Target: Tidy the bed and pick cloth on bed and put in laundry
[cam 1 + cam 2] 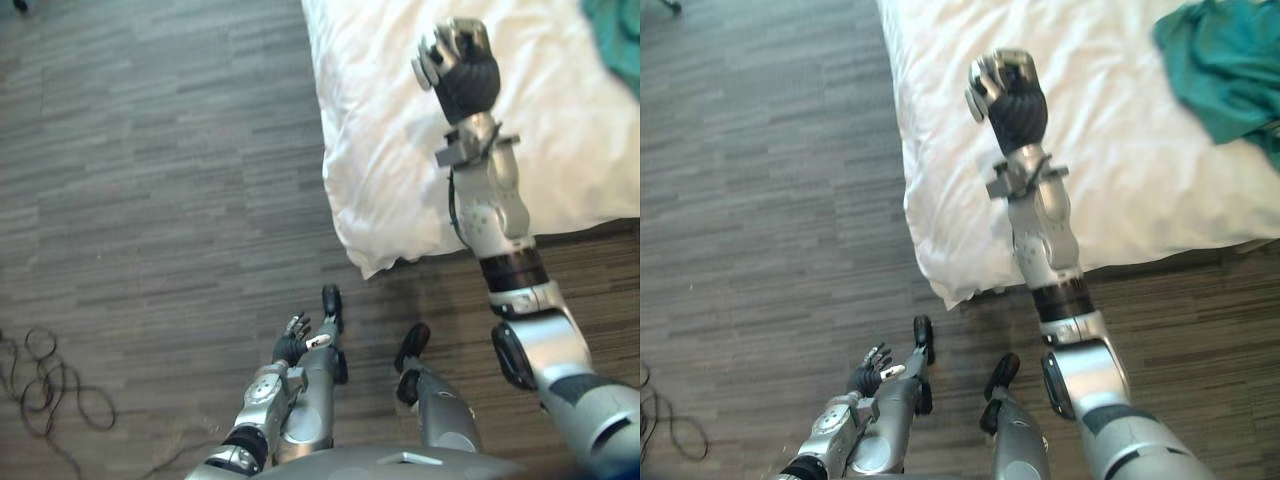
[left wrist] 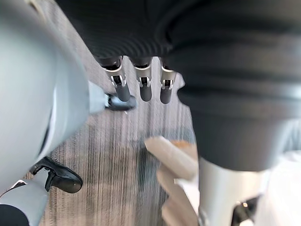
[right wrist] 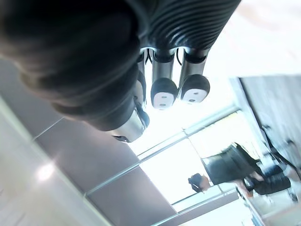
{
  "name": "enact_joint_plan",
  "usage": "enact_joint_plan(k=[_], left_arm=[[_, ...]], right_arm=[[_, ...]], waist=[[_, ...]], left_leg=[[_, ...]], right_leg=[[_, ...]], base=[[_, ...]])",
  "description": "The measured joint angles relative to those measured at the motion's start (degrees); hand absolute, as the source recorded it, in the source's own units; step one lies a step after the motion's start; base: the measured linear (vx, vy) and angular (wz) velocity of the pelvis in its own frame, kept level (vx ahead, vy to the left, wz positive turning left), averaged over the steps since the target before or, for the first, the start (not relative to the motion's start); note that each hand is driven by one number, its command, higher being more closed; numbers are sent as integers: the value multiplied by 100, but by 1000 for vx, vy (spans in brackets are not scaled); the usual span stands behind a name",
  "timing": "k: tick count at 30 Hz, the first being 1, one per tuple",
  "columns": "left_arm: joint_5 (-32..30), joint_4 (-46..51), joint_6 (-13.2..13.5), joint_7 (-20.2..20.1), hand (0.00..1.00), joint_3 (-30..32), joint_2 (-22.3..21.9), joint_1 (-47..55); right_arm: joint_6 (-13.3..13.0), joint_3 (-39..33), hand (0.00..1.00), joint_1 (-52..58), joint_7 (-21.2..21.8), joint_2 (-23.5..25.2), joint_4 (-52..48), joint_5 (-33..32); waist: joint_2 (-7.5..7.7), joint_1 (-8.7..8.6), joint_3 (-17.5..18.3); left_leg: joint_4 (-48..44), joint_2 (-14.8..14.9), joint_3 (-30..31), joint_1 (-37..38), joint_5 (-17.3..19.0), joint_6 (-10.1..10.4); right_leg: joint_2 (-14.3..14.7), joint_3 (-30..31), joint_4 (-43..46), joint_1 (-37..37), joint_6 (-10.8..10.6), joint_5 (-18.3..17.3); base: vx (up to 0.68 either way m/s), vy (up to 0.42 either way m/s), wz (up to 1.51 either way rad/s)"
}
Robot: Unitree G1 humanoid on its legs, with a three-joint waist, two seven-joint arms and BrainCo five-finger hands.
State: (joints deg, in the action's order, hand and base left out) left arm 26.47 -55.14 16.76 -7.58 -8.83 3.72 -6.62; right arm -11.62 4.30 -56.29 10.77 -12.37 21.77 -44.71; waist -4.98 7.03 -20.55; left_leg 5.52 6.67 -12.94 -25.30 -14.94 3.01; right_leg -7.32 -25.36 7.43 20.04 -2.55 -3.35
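A teal cloth [image 1: 1225,70] lies crumpled on the white bed [image 1: 950,150], at its far right; its edge also shows in the left eye view as the teal cloth [image 1: 615,40]. My right hand [image 1: 458,62] is raised over the middle of the bed, well to the left of the cloth and apart from it. Its fingers [image 3: 162,92] are curled in with nothing held. My left hand [image 1: 291,340] hangs low over the floor, away from the bed, with its fingers [image 2: 143,87] relaxed and nothing in them.
The bed's near corner [image 1: 365,265] overhangs grey wood-look flooring [image 1: 150,180], which spreads out to the left of the bed.
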Motion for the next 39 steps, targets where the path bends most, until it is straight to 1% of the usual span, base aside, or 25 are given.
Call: enact_joint_plan(k=[1,2,5,7,9,12,14,16,19,21,22,23,24,27,28,29,30,32,33,34,35,36,37,38,39], left_arm=[[9,2,1,-47,0,0,-13,-67],[70,32,2,-137,0,-1,-51,-125],[262,215,-15,-434,0,173,-176,-162],[377,364,-53,-683,0,324,-266,-182],[372,463,-142,-862,0,334,-273,-188],[304,565,-150,-874,0,334,-291,-186],[206,591,-138,-821,0,448,-290,-177],[210,676,-134,-800,0,542,-234,-182],[144,716,-112,-739,0,580,-100,-194],[88,708,-46,-688,0,675,9,-198],[90,709,-23,-676,0,676,22,-204],[87,710,-12,-619,0,667,30,-274],[89,713,-1,-602,0,673,25,-310],[86,725,15,-581,0,683,32,-344],[85,726,15,-582,0,683,27,-343],[82,729,15,-583,0,686,14,-343],[23,730,24,-589,0,715,-6,-339],[-111,702,50,-596,0,767,-49,-324],[-120,682,65,-603,0,791,-92,-286],[-117,664,34,-602,0,796,-143,-222],[-113,665,-17,-597,0,796,-163,-208],[-78,708,-198,-577,0,797,-226,-233],[-19,790,-407,-552,0,860,-217,-265],[-9,851,-480,-526,0,905,-216,-247],[-7,906,-629,-452,0,912,-228,-222]], right_arm=[[-2,-94,100,-142,-37,-6,154,-129],[-13,-268,100,-230,-125,-16,320,-277],[-164,-671,100,-215,-410,-84,679,-567],[-343,-829,100,-168,-499,-238,500,-569],[-447,-888,100,-47,-625,-328,235,-566],[-561,-1163,100,294,-641,-428,144,-616],[-671,-1402,100,609,-640,-518,67,-853],[-795,-1690,100,908,-600,-702,46,-1096],[-932,-2128,100,1217,-449,-656,77,-1404],[-993,-2441,100,1548,-374,-627,585,-1488],[-982,-2512,100,1629,-388,-626,822,-1501],[-871,-2650,100,1912,-445,-598,1471,-1645],[-817,-2718,100,2074,-458,-520,1767,-1695],[-659,-2722,100,2735,-457,-92,2213,-1679],[-630,-2721,0,2815,-457,-35,2251,-1672],[-620,-2719,0,2937,-455,37,2260,-1601],[-621,-2713,0,3126,-502,100,2270,-1293],[-627,-2701,0,3315,-705,181,2317,-627],[-622,-2667,0,3457,-890,272,2325,-69],[-585,-2565,0,3655,-1019,372,2325,457],[-526,-2537,0,3746,-1073,435,2334,728],[-398,-2438,0,3852,-1115,571,2424,1147],[-227,-2291,0,3927,-1102,741,2562,1583],[-158,-2163,0,3965,-1092,829,2620,1784],[-69,-1915,0,4105,-1030,952,2641,2253]], waist=[[-40,6,-108],[-82,9,-140],[-182,19,-294],[-223,-7,-477],[-221,-13,-478],[-212,-38,-483],[-204,-181,-488],[-132,-215,-532],[-34,-296,-538],[135,-312,-533],[167,-311,-530],[177,-292,-530],[176,-286,-530],[176,-304,-531],[175,-312,-530],[174,-319,-529],[172,-326,-529],[170,-335,-524],[187,-341,-459],[205,-334,-207],[210,-330,-91],[273,-326,6],[423,-297,91],[516,-262,157],[559,-202,342]], left_leg=[[0,-24,27,-90,-55,14],[0,-68,100,-298,-151,140],[0,-123,91,-604,-177,150],[0,-171,63,-675,-176,150],[1,-164,-27,-799,-163,158],[2,-149,-241,-814,-24,112],[3,-88,-649,-804,25,43],[2,-77,-826,-804,3,10],[1,-82,-865,-831,-43,-73],[0,-64,-932,-838,-20,-130],[0,-62,-956,-837,-18,-134],[0,-67,-1001,-837,-12,-141],[0,-67,-1023,-836,-7,-147],[-1,-62,-1133,-693,-33,-188],[0,-61,-1151,-639,-30,-186],[0,-56,-1164,-529,-1,-181],[1,-33,-1180,-358,47,-180],[2,7,-1218,-54,188,-151],[0,39,-1286,126,242,-185],[-1,82,-1322,166,283,-157],[-2,99,-1335,209,305,-154],[-172,144,-1333,359,414,-201],[-730,255,-1316,414,764,-172],[-1072,305,-1190,428,964,-160],[-1743,469,-848,420,1397,-28]], right_leg=[[-46,0,86,117,0,-1],[-127,3,212,365,7,-14],[-309,78,742,936,16,-185],[-467,139,1193,1241,37,-356],[-516,237,1501,1543,77,-454],[-595,314,1806,1739,118,-548],[-640,368,1870,1801,120,-559],[-645,449,1869,1855,86,-540],[-640,473,1826,1880,54,-502],[-566,561,1678,1877,56,-392],[-559,574,1649,1876,53,-374],[-559,590,1604,1872,43,-342],[-557,594,1576,1872,43,-323],[-540,677,1569,1779,43,-297],[-534,699,1556,1734,43,-297],[-524,717,1536,1634,42,-299],[-492,723,1467,1454,40,-302],[-434,713,1303,1102,28,-323],[-374,731,1148,886,18,-318],[-287,752,900,772,-14,-272],[-236,777,744,680,5,-218],[-131,961,468,455,-40,-58],[-80,1168,240,202,-47,44],[-54,1311,160,108,-46,81],[46,1568,41,-105,-59,193]], base=[[-57,46,9],[-90,54,2],[-72,45,-4],[-81,19,-3],[-110,-3,-6],[-81,-1,-9],[-45,15,-6],[-19,29,-11],[15,36,-7],[50,35,-17],[78,47,-19],[73,44,-13],[97,49,-11],[99,16,-15],[95,1,-18],[57,-6,-15],[55,-17,-15],[39,-26,-12],[56,-29,-21],[78,-18,-28],[127,-20,-38],[97,-16,-57],[112,-54,-77],[111,-104,-119],[171,-106,-144]])
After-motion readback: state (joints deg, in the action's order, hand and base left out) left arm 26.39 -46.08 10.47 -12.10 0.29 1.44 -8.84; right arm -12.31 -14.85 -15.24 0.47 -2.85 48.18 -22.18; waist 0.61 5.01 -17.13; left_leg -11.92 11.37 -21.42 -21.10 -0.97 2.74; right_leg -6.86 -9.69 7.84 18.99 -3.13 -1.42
